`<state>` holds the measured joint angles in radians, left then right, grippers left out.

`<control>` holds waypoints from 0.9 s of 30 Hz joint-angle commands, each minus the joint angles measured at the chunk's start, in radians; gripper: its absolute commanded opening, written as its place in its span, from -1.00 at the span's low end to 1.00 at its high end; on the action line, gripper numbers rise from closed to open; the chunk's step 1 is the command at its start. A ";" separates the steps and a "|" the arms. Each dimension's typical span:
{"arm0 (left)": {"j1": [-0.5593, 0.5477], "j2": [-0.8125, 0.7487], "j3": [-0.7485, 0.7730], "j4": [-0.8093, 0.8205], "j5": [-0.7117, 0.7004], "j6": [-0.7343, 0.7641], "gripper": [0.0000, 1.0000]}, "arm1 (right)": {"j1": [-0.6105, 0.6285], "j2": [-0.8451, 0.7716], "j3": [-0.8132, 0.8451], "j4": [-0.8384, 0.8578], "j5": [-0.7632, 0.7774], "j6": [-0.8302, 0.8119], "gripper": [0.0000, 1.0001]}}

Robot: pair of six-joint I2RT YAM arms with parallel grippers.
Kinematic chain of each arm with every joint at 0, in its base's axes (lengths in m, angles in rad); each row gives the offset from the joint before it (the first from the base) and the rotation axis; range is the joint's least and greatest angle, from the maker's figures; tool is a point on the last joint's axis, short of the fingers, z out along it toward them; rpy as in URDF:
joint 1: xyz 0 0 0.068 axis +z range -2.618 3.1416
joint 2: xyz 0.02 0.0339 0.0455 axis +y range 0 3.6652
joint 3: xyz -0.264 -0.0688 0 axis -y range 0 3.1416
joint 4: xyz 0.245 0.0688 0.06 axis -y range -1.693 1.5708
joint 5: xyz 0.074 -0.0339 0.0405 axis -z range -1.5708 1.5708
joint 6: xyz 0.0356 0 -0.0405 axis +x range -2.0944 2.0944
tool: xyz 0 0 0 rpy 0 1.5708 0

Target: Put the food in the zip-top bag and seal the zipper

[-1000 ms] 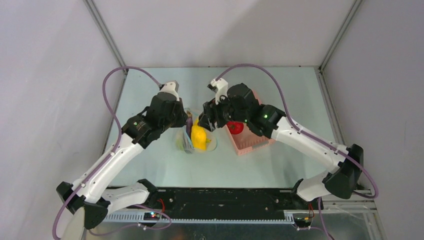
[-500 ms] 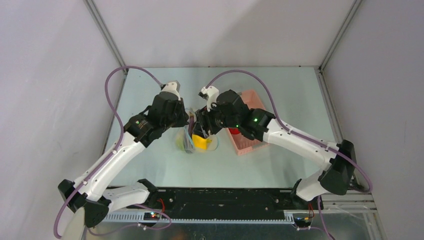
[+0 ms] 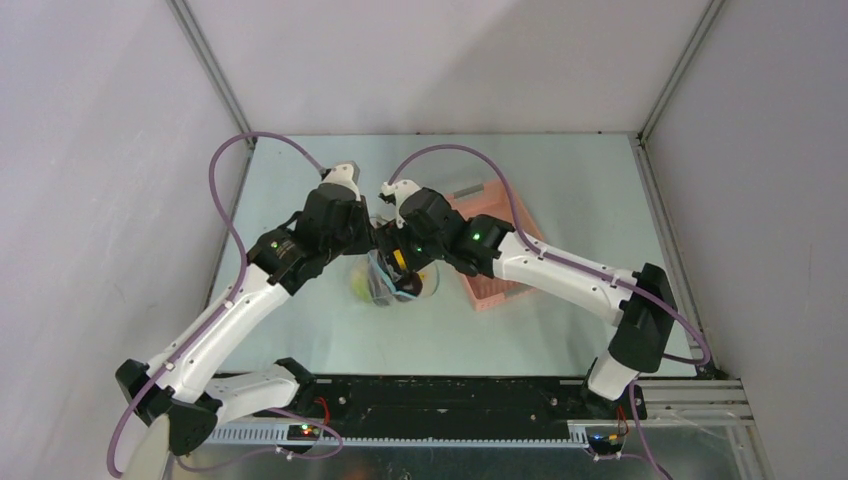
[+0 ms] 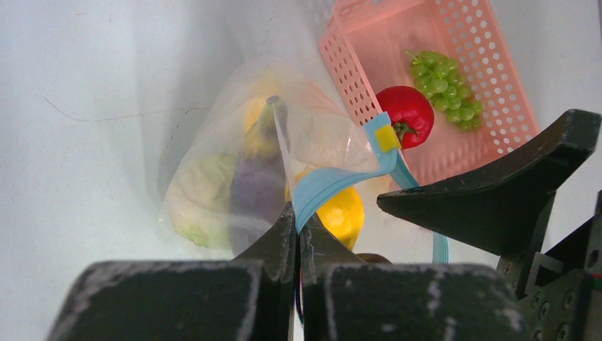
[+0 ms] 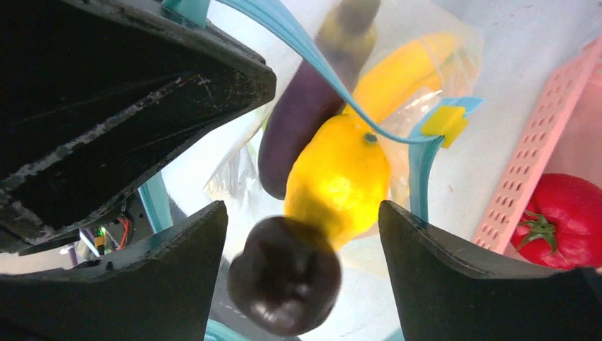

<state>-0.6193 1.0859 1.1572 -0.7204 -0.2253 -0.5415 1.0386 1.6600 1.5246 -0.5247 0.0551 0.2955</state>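
My left gripper [image 4: 298, 213] is shut on the light blue zipper [image 4: 334, 177], holding the mouth of the clear zip-top bag [image 4: 213, 163] up. Inside the bag lie a pale cabbage [image 4: 195, 199], a purple piece [image 4: 255, 185], a banana [image 5: 405, 67] and a yellow piece [image 5: 341, 177]. My right gripper [image 5: 302, 213] hangs open over the bag mouth. A blurred dark piece [image 5: 287, 277] sits loose between its fingers, with a gap on the right side. In the top view both grippers meet over the bag [image 3: 395, 285].
The pink basket [image 4: 341, 64] lies right of the bag and holds a red round fruit [image 4: 406, 114] and green grapes [image 4: 444, 71]. In the top view the right arm crosses over the basket [image 3: 490, 290]. Enclosure walls stand on three sides.
The right arm swung left from the basket to above the bag mouth. Its jaws opened wider and the dark piece came loose between them. The left gripper stayed put.
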 commanded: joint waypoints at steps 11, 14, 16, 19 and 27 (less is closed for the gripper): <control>0.007 -0.024 0.025 0.015 -0.021 -0.010 -0.97 | 0.037 -0.101 0.043 -0.014 0.116 -0.020 0.69; 0.007 -0.025 0.026 0.014 -0.022 -0.010 -0.97 | 0.038 -0.164 -0.003 0.003 0.149 -0.018 0.70; 0.007 -0.025 0.026 0.014 -0.023 -0.010 -0.97 | 0.036 -0.198 -0.035 0.017 0.188 -0.015 0.70; 0.007 -0.025 0.025 0.015 -0.022 -0.011 -0.97 | 0.026 -0.224 -0.073 0.018 0.211 -0.002 0.68; 0.008 -0.027 0.025 0.015 -0.017 -0.012 -0.97 | -0.013 -0.178 -0.130 0.007 0.253 0.089 0.52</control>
<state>-0.6186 1.0794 1.1572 -0.7216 -0.2306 -0.5423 1.0428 1.4437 1.4132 -0.5350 0.2596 0.3302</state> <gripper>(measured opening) 0.017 0.783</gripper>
